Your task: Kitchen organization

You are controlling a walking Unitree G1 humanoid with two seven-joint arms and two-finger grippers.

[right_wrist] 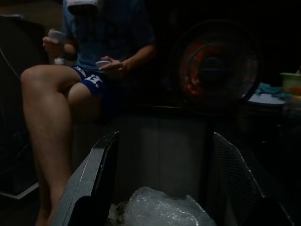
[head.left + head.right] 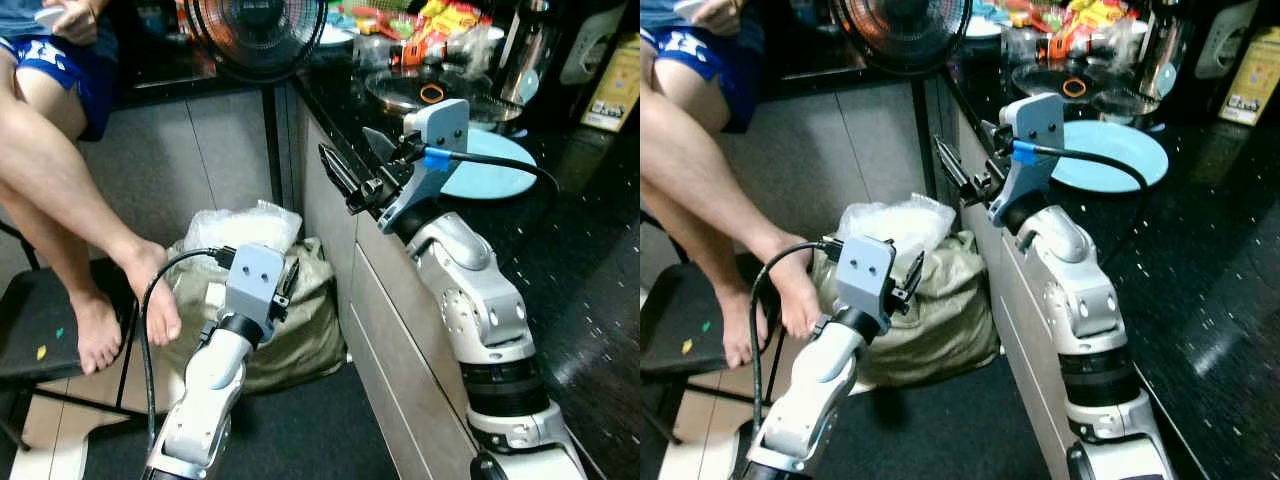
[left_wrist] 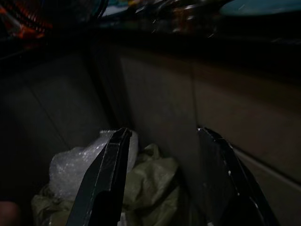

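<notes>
Scene: the robot stood at the corner of a black countertop (image 2: 560, 250), with a light blue plate (image 2: 495, 165) lying flat on it near the front edge, a glass lid (image 2: 430, 95) just behind the plate, and a heap of colourful packets (image 2: 440, 25) further back.
Likely task thing: the plate was my best guess for what the kitchen tidying concerned; the task sentence named no single item.
Key relation: the plate lay to the right of and just behind the right gripper (image 2: 350, 165), which hung over the counter's front edge and pointed out and left, away from the plate, toward the floor fan (image 2: 255, 35).
Plate axis: round and flat, so no long axis; its near rim was the closest place to grasp.
Nearer arm: the right, by far; the left gripper (image 2: 285, 285) hung low beside the cabinet front, over an olive bag (image 2: 310, 320) topped with bubble wrap (image 2: 245, 225).
Right gripper: fingers spread wide, holding and touching nothing.
Left gripper: fingers apart, empty, touching nothing.
Bystander: a seated person (image 2: 60, 150) rested a bare foot on a dark stool (image 2: 50, 330), the other foot close to the left arm.
Judgement: the right wrist would need to swing back over the counter before any grasp.
</notes>
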